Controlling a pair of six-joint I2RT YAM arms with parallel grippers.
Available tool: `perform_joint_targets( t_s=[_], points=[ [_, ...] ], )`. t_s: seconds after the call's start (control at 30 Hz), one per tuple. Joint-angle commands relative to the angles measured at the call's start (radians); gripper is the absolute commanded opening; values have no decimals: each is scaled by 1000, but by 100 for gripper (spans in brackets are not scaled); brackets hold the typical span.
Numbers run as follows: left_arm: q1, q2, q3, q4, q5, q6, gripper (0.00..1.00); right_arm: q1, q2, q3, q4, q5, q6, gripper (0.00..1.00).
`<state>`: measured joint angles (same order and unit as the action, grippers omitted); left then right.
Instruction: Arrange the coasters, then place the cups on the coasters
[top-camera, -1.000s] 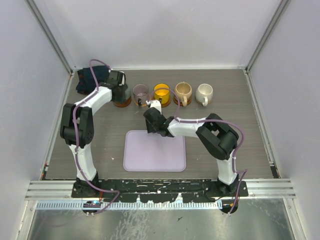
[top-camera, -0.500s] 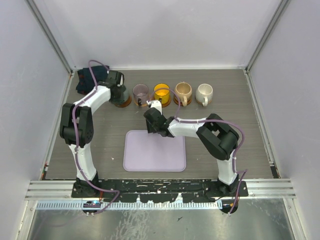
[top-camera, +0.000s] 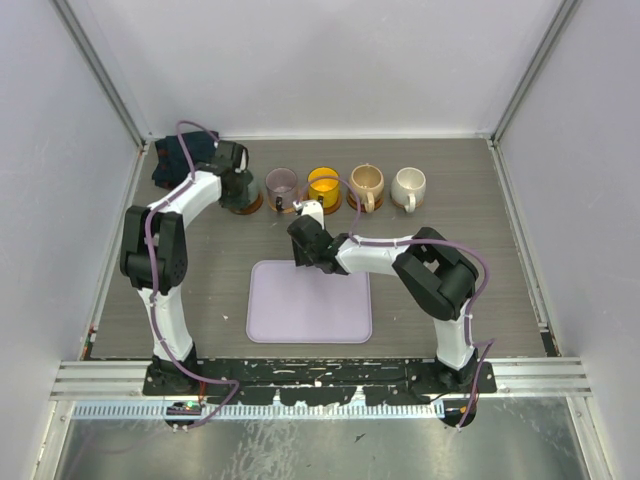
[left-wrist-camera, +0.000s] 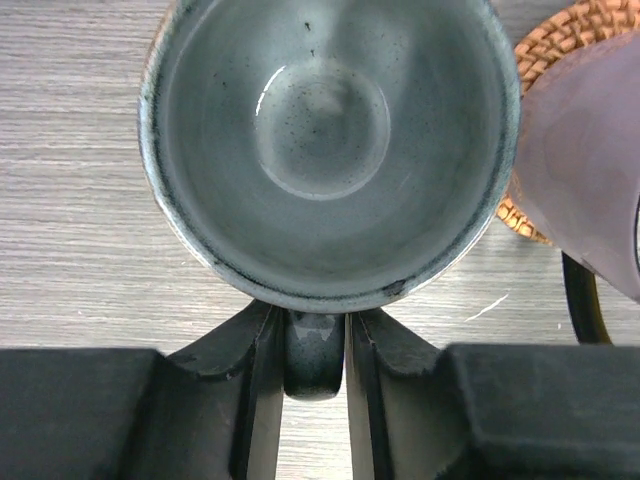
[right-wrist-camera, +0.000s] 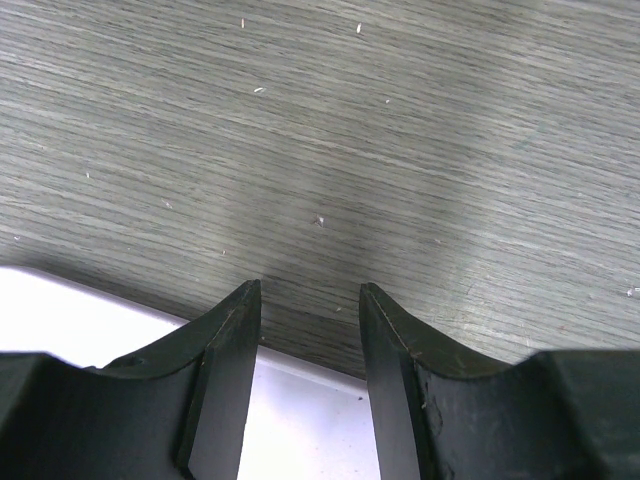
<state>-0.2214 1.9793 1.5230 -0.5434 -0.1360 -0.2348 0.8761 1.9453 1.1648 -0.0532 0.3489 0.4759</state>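
In the left wrist view the grey-green cup (left-wrist-camera: 325, 150) stands upright, and my left gripper (left-wrist-camera: 315, 320) is opening around its handle. From above, this cup (top-camera: 246, 188) rests on an orange-brown coaster (top-camera: 246, 208) at the left end of a row. The mauve cup (top-camera: 281, 185), yellow cup (top-camera: 324, 184) and tan cup each stand on a coaster too, but the cream cup does not. A woven coaster (left-wrist-camera: 555, 40) shows under the mauve cup (left-wrist-camera: 585, 170). My right gripper (right-wrist-camera: 310, 300) hangs open and empty over the lavender tray's far edge.
The lavender tray (top-camera: 310, 305) lies in the middle near the arms. A dark bundle (top-camera: 178, 157) sits in the back left corner behind the left arm. Walls close the table on three sides.
The left wrist has shifted very slightly to the left with the cup's handle still between its fingers. The right arm has not moved.
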Motion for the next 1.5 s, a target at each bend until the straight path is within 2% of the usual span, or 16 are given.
perform_joint_targets(
  t_s=[0.0,0.2,0.6,0.7,0.97,1.0,1.2,1.47],
  points=[
    [6,-17,33,74,11,-19,34,3,9,-17,-82,-4,19,50],
    [5,-26,11,84,10,-26,45,3,13,-17,-82,-5,18,50],
    [5,-70,-49,96,4,-26,48,4,2,-27,-82,-7,25,50],
    [5,-94,-75,116,2,-26,52,6,-2,-30,-82,-6,27,50],
    [5,-144,-71,132,-7,-18,84,9,-14,-39,-85,-2,31,50],
    [6,-151,-69,131,-7,-16,99,10,-16,-38,-85,-2,32,50],
    [6,-236,-87,125,-6,-9,98,12,-37,-36,-97,10,31,50],
    [5,-430,-219,199,3,5,98,20,-70,-48,-109,32,48,50]
  ],
)
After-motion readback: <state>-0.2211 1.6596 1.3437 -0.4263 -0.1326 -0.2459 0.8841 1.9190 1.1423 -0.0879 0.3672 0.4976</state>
